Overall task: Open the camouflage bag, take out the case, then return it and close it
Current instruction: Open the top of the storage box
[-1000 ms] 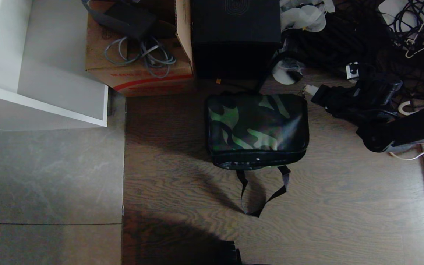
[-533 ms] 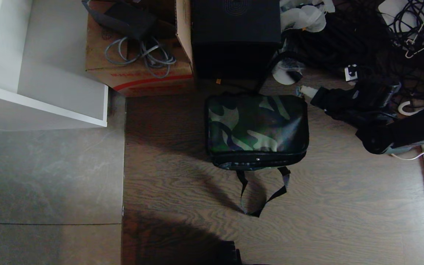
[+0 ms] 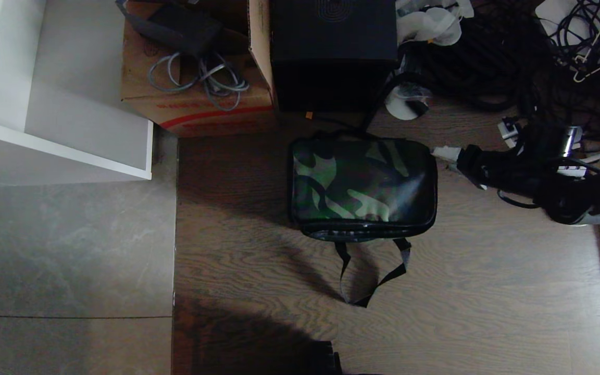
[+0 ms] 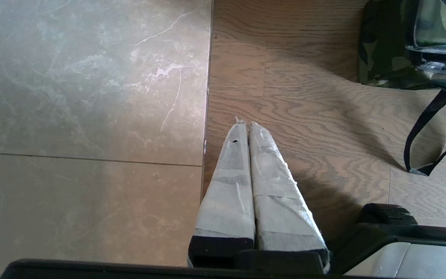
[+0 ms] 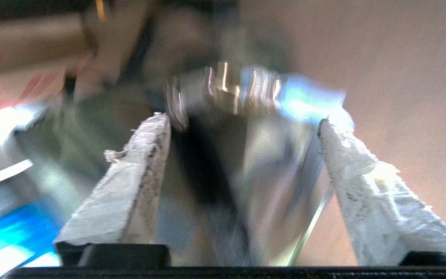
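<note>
Your right claw (image 3: 448,156) just spread apart, slid down bag (image 3: 362,182) right edge; bag zipped, closing likely done. Left claw (image 4: 245,126) together, parked.

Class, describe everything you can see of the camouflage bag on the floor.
The camouflage bag is a soft rectangular bag in glossy green-and-black patterned fabric. It lies flat on the wooden floor, lid shut, with a dark band running along its near side. One black strap loop trails loose onto the floor toward the robot. A black box stands just behind it. The right gripper is at the bag's right edge.
</note>
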{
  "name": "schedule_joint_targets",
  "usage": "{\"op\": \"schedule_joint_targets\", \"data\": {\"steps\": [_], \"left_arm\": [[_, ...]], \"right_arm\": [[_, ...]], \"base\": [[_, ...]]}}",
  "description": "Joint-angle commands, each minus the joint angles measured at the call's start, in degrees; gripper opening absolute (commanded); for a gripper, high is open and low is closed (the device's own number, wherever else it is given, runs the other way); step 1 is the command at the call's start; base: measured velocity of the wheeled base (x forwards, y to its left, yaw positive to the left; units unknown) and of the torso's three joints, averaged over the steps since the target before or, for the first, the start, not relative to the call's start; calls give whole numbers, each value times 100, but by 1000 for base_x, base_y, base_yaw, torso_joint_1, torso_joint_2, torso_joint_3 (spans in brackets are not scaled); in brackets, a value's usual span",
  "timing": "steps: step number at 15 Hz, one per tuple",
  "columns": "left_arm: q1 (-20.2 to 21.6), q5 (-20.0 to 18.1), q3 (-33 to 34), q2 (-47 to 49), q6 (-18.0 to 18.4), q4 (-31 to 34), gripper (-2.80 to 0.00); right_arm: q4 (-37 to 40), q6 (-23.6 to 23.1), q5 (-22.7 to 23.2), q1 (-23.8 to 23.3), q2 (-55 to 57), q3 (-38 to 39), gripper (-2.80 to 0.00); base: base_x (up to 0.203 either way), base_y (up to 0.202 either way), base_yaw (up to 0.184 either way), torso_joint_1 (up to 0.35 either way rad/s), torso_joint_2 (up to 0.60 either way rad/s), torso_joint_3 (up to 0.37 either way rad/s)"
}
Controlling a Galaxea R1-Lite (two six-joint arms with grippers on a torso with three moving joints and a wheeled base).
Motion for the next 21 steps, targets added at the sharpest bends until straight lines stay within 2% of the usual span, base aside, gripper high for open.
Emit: {"op": "schedule_joint_targets", "data": {"steps": [1, 3, 6, 8, 11, 12, 19, 21], "left_arm": [[0, 4, 53, 0, -7, -5, -280], [0, 4, 53, 0, -4, -5, -280], [0, 4, 53, 0, -7, -5, -280], [0, 4, 53, 0, -7, -5, -280], [0, 4, 53, 0, -2, -5, -280], [0, 4, 55, 0, -5, -5, -280], [0, 4, 53, 0, -7, -5, -280], [0, 4, 60, 0, -6, -5, -280]], "right_arm": [[465, 300, 382, -3, -493, 386, 0], [253, 291, 400, 25, -434, 411, 0], [396, 349, 436, 34, -597, 505, 0], [569, 374, 420, 309, -665, 734, 0], [603, 920, 409, 649, -678, 887, 0], [603, 955, 409, 697, -670, 895, 0], [752, 955, 462, 720, -696, 868, 0], [1025, 961, 436, 790, -705, 903, 0]], "base": [[0, 0, 0, 0, 0, 0], [0, 0, 0, 0, 0, 0], [0, 0, 0, 0, 0, 0], [0, 0, 0, 0, 0, 0], [0, 0, 0, 0, 0, 0], [0, 0, 0, 0, 0, 0], [0, 0, 0, 0, 0, 0], [0, 0, 0, 0, 0, 0]]}}
